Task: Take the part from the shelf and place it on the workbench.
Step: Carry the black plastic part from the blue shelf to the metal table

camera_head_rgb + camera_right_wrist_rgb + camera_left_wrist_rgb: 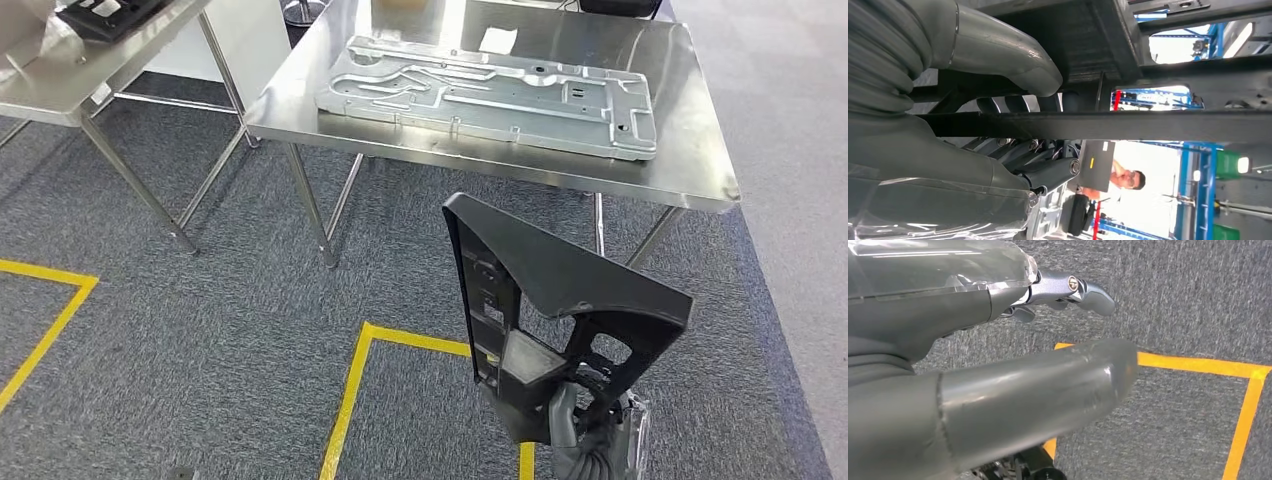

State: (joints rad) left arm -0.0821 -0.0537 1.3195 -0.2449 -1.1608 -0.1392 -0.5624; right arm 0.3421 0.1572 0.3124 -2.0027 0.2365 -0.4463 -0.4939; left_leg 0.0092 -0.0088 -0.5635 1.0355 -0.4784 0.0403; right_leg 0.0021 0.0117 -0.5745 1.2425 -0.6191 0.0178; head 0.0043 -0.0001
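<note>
The part [540, 300], a black plastic frame, stands upright over the carpet short of the surface's [700, 170] near edge, its lower end clamped in the right robot hand [590, 430]; the left robot hand [1068, 290] hangs empty, fingers apart. Held so low, the tall frame could tip, strike the near edge, or land on the metal plate [490, 95]

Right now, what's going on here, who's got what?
The right hand grips a black plastic frame part by its lower end and holds it upright above the grey carpet, in front of the steel workbench. The part is not yet on the bench. A large stamped metal panel already lies flat on the benchtop. The left hand hangs over the carpet near the yellow floor tape, holding nothing. A person is visible in the background of the right wrist view.
</note>
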